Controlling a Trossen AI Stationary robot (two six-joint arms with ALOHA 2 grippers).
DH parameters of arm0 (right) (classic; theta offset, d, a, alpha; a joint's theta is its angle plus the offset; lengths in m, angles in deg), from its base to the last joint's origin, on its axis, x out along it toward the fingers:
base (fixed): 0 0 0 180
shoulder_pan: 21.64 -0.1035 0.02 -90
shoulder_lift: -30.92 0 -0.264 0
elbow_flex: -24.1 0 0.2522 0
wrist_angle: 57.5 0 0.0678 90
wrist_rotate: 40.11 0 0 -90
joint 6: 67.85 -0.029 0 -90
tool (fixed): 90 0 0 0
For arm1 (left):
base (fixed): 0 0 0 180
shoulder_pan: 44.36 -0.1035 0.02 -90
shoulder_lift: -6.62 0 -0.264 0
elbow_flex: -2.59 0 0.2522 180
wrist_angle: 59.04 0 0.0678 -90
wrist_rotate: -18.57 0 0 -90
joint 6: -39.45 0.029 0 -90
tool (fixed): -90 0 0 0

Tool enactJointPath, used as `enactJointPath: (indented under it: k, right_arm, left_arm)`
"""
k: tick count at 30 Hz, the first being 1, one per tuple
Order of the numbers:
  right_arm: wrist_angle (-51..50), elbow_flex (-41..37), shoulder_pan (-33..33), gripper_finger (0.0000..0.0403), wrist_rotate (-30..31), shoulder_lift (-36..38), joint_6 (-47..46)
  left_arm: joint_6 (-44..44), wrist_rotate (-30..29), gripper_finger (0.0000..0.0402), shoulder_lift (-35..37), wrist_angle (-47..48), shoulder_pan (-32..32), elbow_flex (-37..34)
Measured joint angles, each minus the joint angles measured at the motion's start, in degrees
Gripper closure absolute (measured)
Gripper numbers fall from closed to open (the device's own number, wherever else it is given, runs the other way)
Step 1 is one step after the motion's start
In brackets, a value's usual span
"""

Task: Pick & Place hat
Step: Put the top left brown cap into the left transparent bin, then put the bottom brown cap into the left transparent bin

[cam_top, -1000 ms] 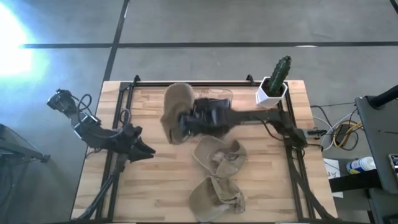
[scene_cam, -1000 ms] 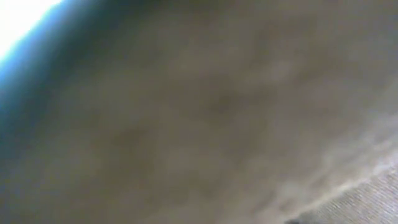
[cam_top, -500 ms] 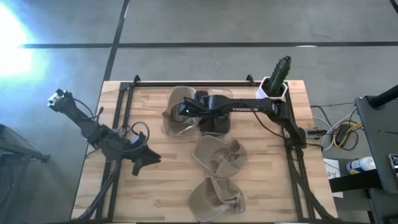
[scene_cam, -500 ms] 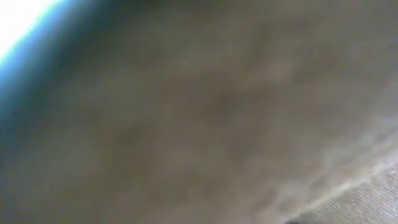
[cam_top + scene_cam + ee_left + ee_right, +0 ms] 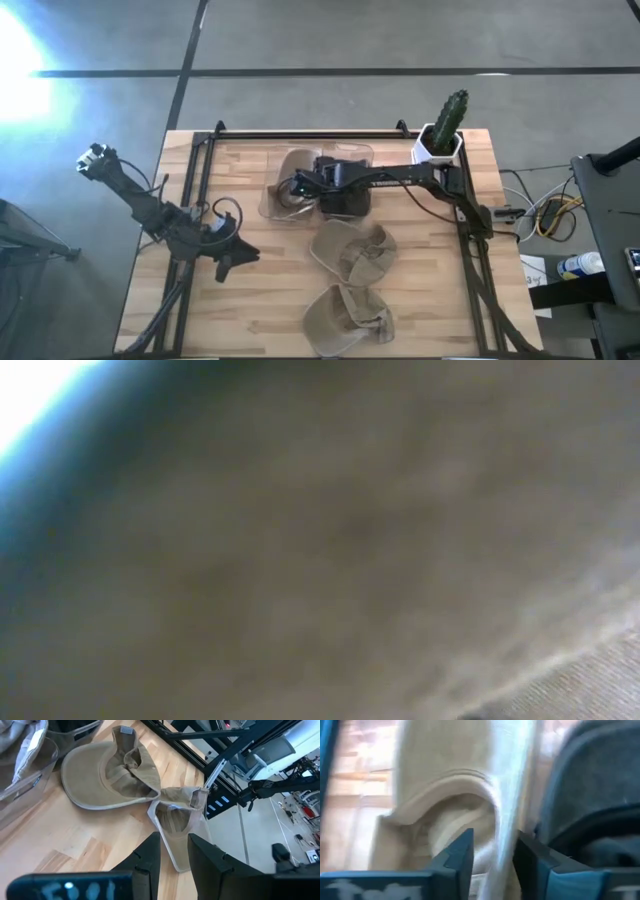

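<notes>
A tan hat (image 5: pixel 285 172) lies in a clear bin (image 5: pixel 268 208) at the table's far middle. My right gripper (image 5: pixel 292 188) hangs just over it, open. In the right wrist view the tan hat (image 5: pixel 440 810) lies beyond the gripper (image 5: pixel 492 855), and the bin's clear wall (image 5: pixel 512 800) runs between the fingers. Two more tan hats (image 5: pixel 352 250) (image 5: pixel 345 318) lie flat on the wood toward the near edge. My left gripper (image 5: pixel 235 255) waits open at the left, pointing at those hats (image 5: pixel 110 770).
A black hat lies in a second clear bin right beside the first, under the right arm. A potted cactus (image 5: pixel 447 125) stands at the far right corner. Tan cloth (image 5: pixel 320 540) fills most of the low view. Bare wood lies at the near left.
My right gripper has carried the tan hat down from above the table's far middle into the clear bin, where the hat now lies. The gripper has then begun to open. My left gripper has shifted slightly toward the near edge.
</notes>
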Motion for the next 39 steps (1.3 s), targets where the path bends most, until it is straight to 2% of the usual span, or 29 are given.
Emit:
enactJointPath:
  k: [8,12,16,19,28,32,34,39]
  right_arm:
    - [-1.08,9.78,-3.56,0.0232,1.93,0.2,21.74]
    - [-7.58,14.53,-6.45,0.0224,-2.77,0.33,28.75]
    - [-15.03,15.26,-11.03,0.0223,-8.75,0.35,30.07]
    - [-17.94,14.02,-15.23,0.0223,-12.59,0.35,28.99]
    - [-18.12,7.4,-28.05,0.0223,-12.91,0.23,29.35]
    - [-16.73,3.85,-32.04,0.0223,-17.05,0.11,29.21]
    - [-12.44,1.9,-33.45,0.0223,-18.94,0.11,31.99]
    - [-0.65,-2.33,-33.74,0.0223,-18.89,0.09,45.28]
  left_arm:
    - [0.05,-0.12,0.031,0.0,0.06,0.0,0.0]
    - [0.1,-0.12,0.031,-0.15,0.07,0.0,-0.02]
    - [0.1,-0.11,0.031,-1.18,0.09,0.0,-0.02]
    - [0.1,-0.1,0.031,-2.3,0.09,0.0,-0.02]
    - [-0.05,-0.04,0.031,-6.35,0.11,0.0,-0.07]
    - [-0.72,1.71,0.031,-7.94,0.09,0.0,-0.07]
    - [-0.81,2.39,0.031,-8.95,0.09,0.0,-0.07]
    - [-2.36,3.0,0.031,-11.43,0.09,0.0,-0.07]
